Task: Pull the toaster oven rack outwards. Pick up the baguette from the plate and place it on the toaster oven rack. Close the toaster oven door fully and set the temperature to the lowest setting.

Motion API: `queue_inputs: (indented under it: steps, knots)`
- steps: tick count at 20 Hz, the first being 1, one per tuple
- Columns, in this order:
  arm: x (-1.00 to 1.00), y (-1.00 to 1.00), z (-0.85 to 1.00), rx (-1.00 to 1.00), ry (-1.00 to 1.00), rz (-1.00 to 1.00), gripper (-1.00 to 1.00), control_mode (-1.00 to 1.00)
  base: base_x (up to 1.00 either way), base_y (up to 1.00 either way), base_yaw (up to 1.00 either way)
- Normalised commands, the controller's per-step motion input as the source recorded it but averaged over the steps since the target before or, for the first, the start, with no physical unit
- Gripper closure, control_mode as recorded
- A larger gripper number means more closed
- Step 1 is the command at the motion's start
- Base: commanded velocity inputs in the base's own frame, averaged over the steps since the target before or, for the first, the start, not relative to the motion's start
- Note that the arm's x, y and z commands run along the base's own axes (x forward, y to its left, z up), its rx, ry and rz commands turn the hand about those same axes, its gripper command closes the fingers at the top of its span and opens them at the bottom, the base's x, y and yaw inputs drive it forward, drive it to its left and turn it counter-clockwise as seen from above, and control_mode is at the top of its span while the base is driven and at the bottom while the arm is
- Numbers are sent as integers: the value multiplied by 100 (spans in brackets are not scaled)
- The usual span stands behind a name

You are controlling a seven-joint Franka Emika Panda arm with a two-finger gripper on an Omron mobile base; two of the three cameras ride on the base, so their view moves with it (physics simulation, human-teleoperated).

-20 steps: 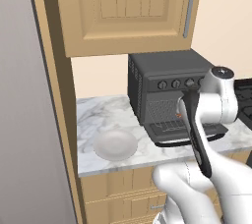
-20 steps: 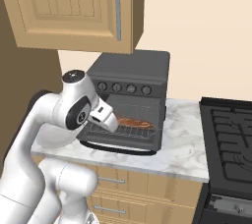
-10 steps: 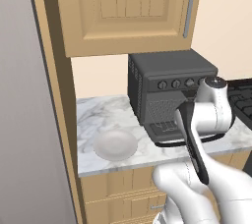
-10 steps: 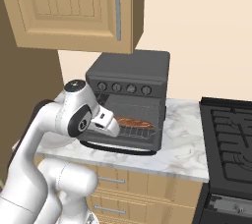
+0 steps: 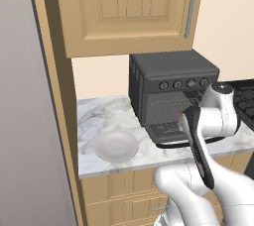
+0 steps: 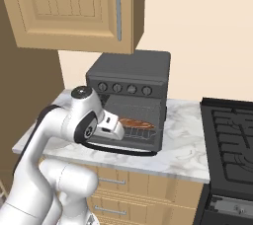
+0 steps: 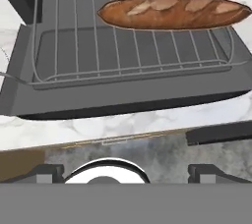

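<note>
Door-closing step, with the baguette already loaded.
Baguette (image 7: 173, 13) lies across the pulled-out toaster oven rack (image 7: 123, 46), over the dropped toaster oven door (image 7: 133, 98); the plate (image 5: 116, 145) sits bare on the counter, left of the toaster oven (image 6: 129, 78). The gripper (image 7: 126, 174), jaws spread wide and holding nothing, hovers just in front of the door's near edge. Judged best: get the fingers under that near edge and swing it up evenly, letting the rack slide in so the loaf isn't caught.

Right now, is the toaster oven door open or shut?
Open: the toaster oven door lies dropped flat, with the rack pulled out above it, carrying the baguette.
</note>
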Motion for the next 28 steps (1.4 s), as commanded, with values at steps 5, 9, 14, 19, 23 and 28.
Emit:
queue_inputs:
  steps: [5, 9, 14, 19, 23, 28]
  knots:
    - [9, -5, -12, 0, 2, 4, -100, -100, 0, 0, 0]
    - [24, 0, -10, 0, 3, 0, -100, -100, 0, 0, 0]
    - [26, 0, -11, 0, 4, 0, -100, -100, 0, 0, 0]
    - [22, 0, -10, 0, 7, 0, -100, -100, 0, 0, 0]
    - [16, 0, -14, 0, 5, 0, -100, -100, 0, 0, 0]
    - [15, 0, -19, 0, 2, 0, -100, -100, 0, 0, 0]
